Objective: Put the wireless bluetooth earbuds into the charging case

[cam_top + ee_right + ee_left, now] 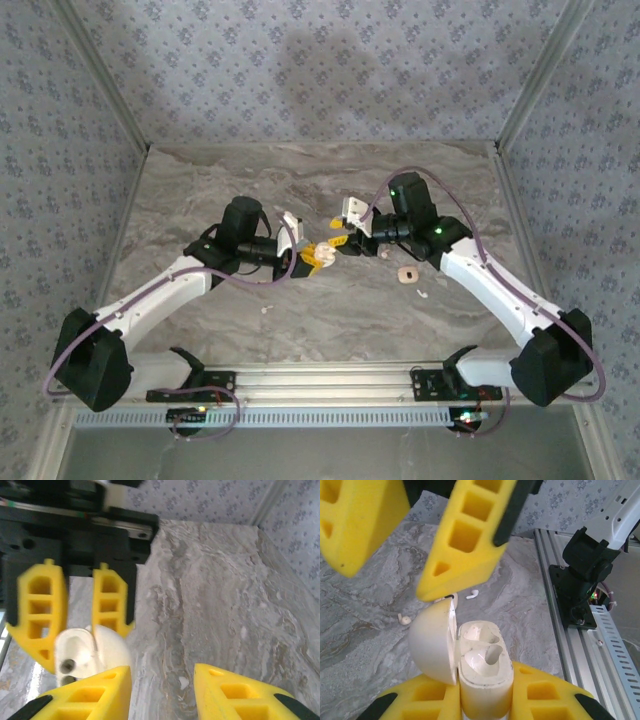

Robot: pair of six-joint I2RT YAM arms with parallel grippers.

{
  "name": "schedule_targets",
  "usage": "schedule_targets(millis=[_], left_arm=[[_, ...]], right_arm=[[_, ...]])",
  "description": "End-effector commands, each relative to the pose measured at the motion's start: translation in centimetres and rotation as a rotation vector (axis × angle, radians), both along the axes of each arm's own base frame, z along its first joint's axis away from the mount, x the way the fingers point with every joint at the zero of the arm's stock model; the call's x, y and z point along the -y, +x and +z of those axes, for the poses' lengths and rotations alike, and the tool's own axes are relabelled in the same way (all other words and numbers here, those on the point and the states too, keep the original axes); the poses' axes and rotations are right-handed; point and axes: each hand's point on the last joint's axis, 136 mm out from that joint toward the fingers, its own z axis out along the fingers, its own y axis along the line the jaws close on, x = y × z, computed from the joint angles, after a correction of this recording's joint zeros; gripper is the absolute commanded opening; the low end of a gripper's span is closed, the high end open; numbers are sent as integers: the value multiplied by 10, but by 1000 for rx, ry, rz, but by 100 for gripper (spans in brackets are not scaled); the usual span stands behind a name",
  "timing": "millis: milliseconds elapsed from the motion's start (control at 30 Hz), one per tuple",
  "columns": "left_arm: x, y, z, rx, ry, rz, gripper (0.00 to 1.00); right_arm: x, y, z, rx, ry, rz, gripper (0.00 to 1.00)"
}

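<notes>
Seating step: the left gripper (485,695), jaws narrow, clamps the charging case (484,677) off the surface (365,630), lid (432,640) open; both wells appear empty; the right gripper (162,690), jaws parted and empty, hovers just above; a loose earbud (472,594) lies beyond on the surface; fetching it likely calls for a fine pinch.

You have nothing to read here: no text, label, brand, number or sign is legible in any view. The case (485,667) shows you plain, unmarked surfaces, and the rail (320,378) at the near table (470,190) edge carries no lettering you could make out.
</notes>
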Motion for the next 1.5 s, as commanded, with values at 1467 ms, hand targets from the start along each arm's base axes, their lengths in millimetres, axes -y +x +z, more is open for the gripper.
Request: schedule_targets(millis=[1467], left_arm=[[-181, 127, -32, -233, -132, 920, 21]], right_arm=[[-152, -52, -158, 37, -463, 378, 44]])
